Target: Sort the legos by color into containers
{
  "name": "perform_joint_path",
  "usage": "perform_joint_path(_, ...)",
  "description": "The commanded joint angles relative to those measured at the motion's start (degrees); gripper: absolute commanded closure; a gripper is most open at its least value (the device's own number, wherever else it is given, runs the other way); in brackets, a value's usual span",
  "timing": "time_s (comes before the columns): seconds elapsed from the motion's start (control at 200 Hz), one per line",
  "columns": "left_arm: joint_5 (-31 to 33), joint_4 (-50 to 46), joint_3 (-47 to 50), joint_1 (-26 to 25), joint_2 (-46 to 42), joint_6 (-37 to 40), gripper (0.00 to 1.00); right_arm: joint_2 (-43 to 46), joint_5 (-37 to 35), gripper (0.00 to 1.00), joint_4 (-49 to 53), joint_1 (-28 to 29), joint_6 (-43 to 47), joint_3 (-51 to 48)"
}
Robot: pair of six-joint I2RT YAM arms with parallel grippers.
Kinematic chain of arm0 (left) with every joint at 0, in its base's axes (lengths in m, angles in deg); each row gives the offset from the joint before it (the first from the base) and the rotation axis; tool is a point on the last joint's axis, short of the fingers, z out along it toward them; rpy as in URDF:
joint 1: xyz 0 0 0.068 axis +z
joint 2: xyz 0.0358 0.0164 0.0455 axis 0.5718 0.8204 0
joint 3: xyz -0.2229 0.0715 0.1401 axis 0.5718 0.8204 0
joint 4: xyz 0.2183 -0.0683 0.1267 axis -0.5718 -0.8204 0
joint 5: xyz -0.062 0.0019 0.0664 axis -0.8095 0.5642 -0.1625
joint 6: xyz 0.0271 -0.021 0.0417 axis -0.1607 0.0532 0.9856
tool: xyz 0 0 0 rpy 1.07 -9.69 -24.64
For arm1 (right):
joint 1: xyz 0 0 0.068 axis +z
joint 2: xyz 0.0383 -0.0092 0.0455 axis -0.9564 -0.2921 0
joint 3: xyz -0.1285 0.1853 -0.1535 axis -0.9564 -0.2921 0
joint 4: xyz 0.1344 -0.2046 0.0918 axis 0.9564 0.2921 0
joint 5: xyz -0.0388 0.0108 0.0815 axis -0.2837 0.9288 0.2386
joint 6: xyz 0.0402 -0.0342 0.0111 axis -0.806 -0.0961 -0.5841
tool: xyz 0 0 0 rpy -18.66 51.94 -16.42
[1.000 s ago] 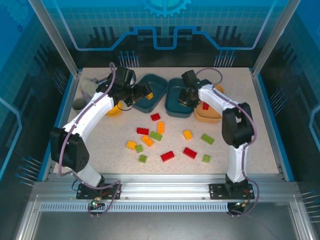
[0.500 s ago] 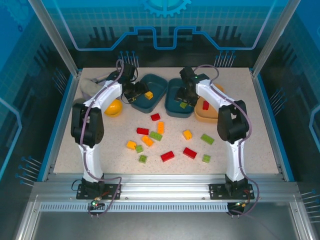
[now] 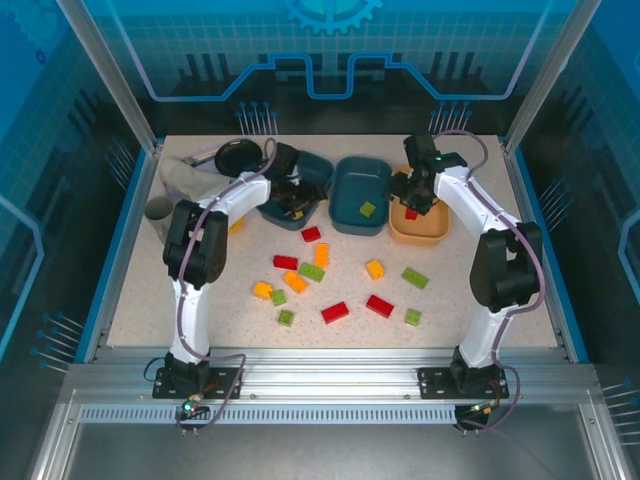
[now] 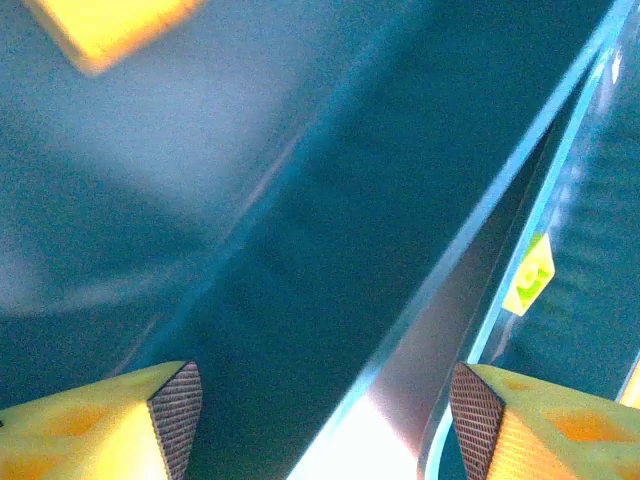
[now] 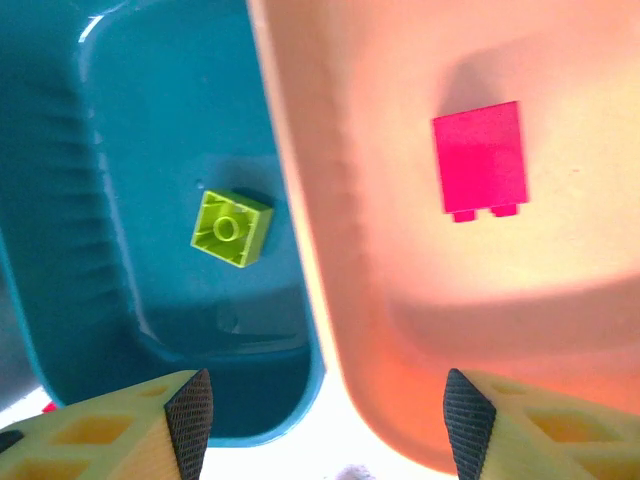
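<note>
My left gripper hangs open and empty over the left dark teal tray. An orange-yellow brick lies on that tray's floor. The middle teal tray holds one light green brick. My right gripper is open above the gap between that tray and the pale orange tray, which holds a red brick. Several loose bricks lie on the table, among them a red one, an orange one and a green one.
A grey cup stands upright at the back left beside a black round object. The left arm covers most of a small yellow bowl. Blue walls border the table on three sides.
The left gripper moved down over the left teal tray and shifted right. The right gripper dropped a green brick into the middle tray and moved right toward the orange tray.
</note>
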Motion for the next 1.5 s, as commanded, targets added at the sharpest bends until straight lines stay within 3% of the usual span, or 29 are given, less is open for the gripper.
perform_joint_path(0.0,-2.59,3.47,3.34,-1.71,-3.06,-4.53,0.29,2.32,1.72,0.35,-0.6,-1.06,1.78,-1.29)
perform_joint_path(0.16,-2.42,5.03,3.91,-2.81,-3.31,-6.12,0.29,2.98,2.04,0.35,-0.38,-1.48,2.21,-1.51)
perform_joint_path(0.465,8.85,-3.34,0.49,-1.96,-7.82,-2.4,0.25,5.64,2.0,0.35,-0.64,-0.04,4.18,-4.23)
perform_joint_path(0.72,13.56,-8.07,1.58,-0.44,-16.4,-0.35,0.25,11.7,-0.37,0.35,-1.78,2.53,8.54,-9.04)
perform_joint_path(0.875,13.46,-10.28,8.4,-0.68,-24.31,2.97,0.26,18.96,0.28,0.35,-7.0,7.36,16.23,-15.12)
perform_joint_path(1.035,16.26,-17.57,18.47,-0.79,-33.71,5.7,0.26,27.03,8.17,0.32,-14.57,14.06,24.6,-23.33)
perform_joint_path(1.125,17.49,-22.82,25.1,-0.7,-38.12,0.87,0.23,28.01,11.69,0.3,-15.94,16.8,24.98,-25.93)
perform_joint_path(1.24,14.9,-24.27,34.31,-0.62,-42.2,-13.66,0.2,28.79,14.9,0.28,-20.84,20.92,25.29,-29.68)
perform_joint_path(1.38,9.78,-18.62,42.77,-0.62,-42.5,-31.32,0.18,28.75,15.5,0.26,-26.74,26.39,27.44,-32.13)
perform_joint_path(1.495,9.24,-13.66,45.67,-0.38,-41.2,-38.46,0.18,26.58,15.56,0.26,-26.28,28.45,27.86,-30.27)
